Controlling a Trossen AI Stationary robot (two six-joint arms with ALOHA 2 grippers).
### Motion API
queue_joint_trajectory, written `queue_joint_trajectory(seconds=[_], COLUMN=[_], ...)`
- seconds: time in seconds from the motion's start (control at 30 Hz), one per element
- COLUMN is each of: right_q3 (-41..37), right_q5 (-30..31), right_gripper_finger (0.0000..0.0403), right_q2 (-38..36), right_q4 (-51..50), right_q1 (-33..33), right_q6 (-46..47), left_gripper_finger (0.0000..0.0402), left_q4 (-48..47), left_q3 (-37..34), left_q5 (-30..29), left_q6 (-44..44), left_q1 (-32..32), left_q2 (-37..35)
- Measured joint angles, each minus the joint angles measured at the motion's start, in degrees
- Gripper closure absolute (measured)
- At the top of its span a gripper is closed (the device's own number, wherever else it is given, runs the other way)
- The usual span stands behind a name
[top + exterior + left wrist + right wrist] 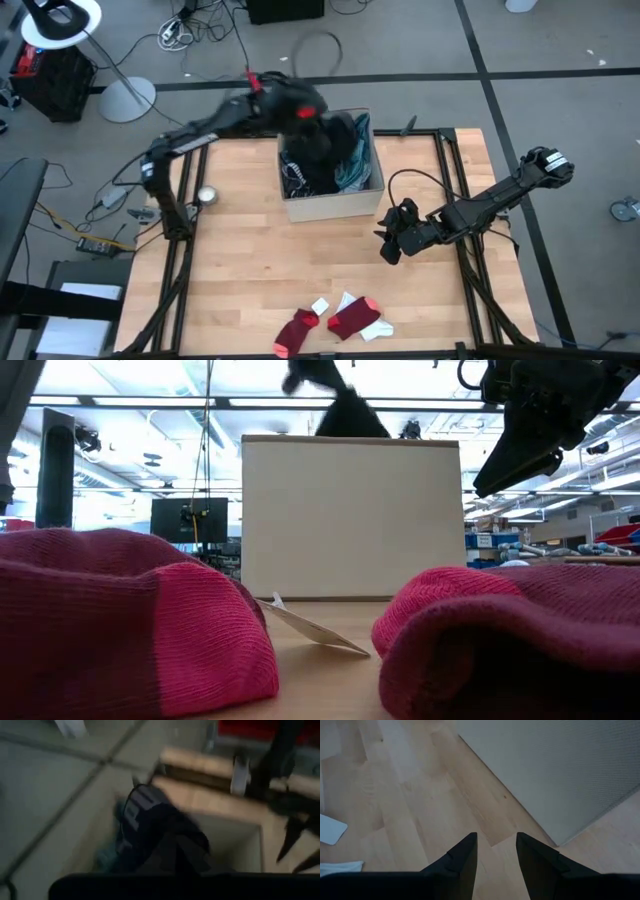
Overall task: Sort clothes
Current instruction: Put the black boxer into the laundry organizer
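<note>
A tan cardboard box [335, 205] stands at the table's far middle, with dark and teal clothes [358, 165] inside. My left gripper [305, 112] is over the box, blurred, shut on a black garment [165, 835], which also shows above the box's rim [345, 415]. My right gripper [495, 845] hovers open over bare wood to the right of the box [560, 775], touching nothing. Two red socks [297, 332] [353, 318] with white tags [320, 305] lie on the table near its front edge. They fill the low view's foreground [130, 620] [520, 640]. My left gripper comes at the black garment from above, slanting down over the box. The place of contact is hidden by blur and by the gripper's own body. The garment [150, 815] hangs below the fingers, and its lower part reaches into the box [230, 845].
A small round metal thing [207, 196] lies on the table left of the box. Dark frame rails [445, 170] run along the table's left and right sides. Bare wood [260, 270] spreads between the box and the socks. Cables and a lamp stand [125, 98] are on the floor beyond.
</note>
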Motion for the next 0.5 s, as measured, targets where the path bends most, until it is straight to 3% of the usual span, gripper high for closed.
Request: queue_joint_trajectory(seconds=[0.3,0.5], right_q3=[0.0,0.0], right_q5=[-0.02,-0.02], right_gripper_finger=[0.0264,0.0264], right_q2=[0.0,0.0], right_q4=[0.03,0.01], right_q1=[0.0,0.0], right_q6=[0.15,0.12], left_gripper_finger=[0.0398,0.0391], left_q4=[-0.04,0.6], left_q3=[-10.59,-13.02], left_q5=[0.51,1.6], left_q6=[-2.84,-2.95], left_q1=[0.63,0.82], left_q2=[9.55,16.38])
